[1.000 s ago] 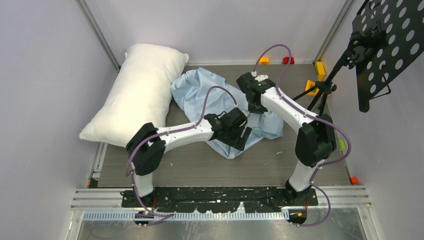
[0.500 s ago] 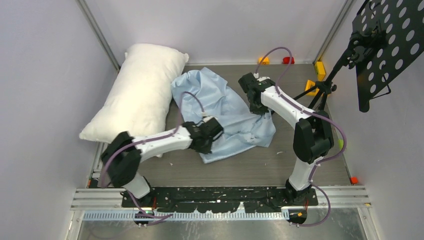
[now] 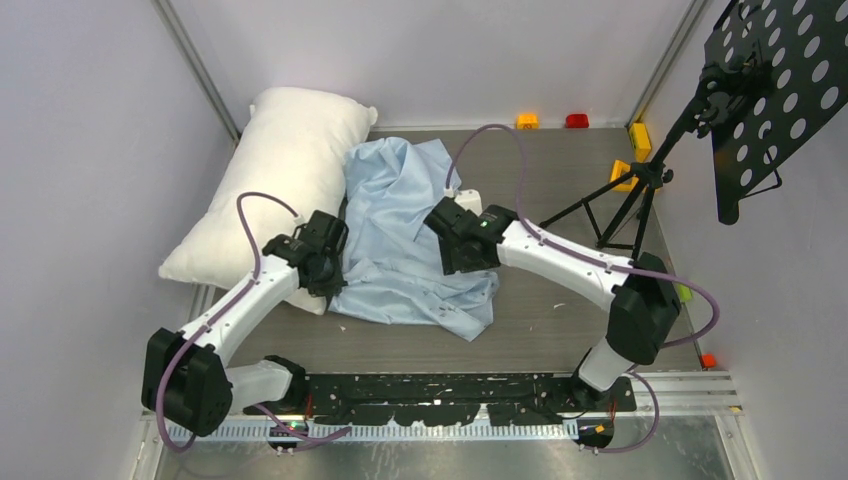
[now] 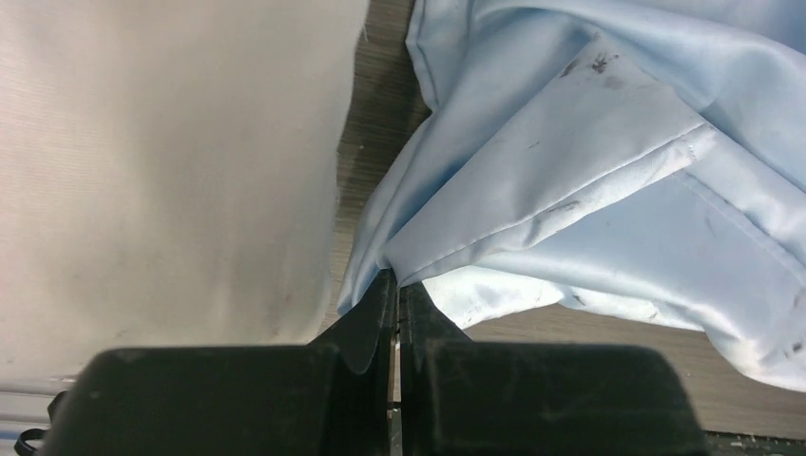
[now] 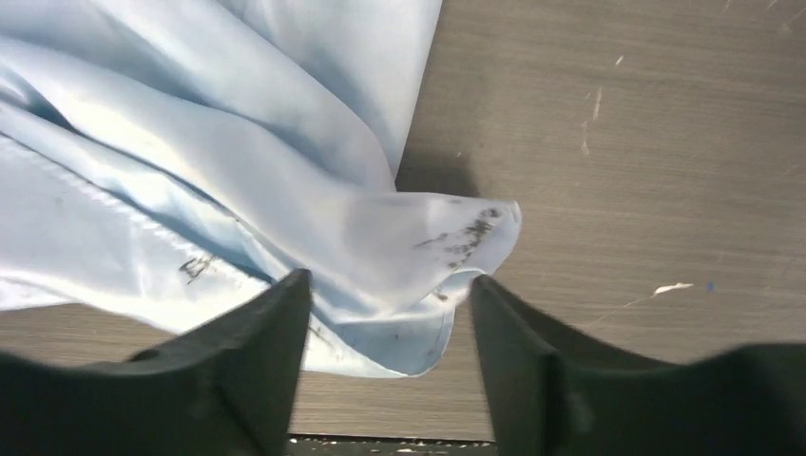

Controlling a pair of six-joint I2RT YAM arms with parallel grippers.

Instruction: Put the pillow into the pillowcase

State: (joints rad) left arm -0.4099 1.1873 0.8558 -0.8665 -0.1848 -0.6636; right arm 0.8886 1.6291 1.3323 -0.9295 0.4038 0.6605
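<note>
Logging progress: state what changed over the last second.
The left gripper, shut on the pillowcase, dragged it left toward the pillow. The right gripper, open, swung left and nearer, over the pillowcase. The pillow stayed put.

White pillow (image 3: 283,175) beside crumpled blue pillowcase (image 3: 398,215)

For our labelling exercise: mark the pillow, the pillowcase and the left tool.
pillow (image 3: 280,190), top external view, middle of its white face.
pillowcase (image 3: 392,228), top external view, wrinkled middle.
left tool (image 4: 397,288), left wrist view, between its shut fingertips.
</note>
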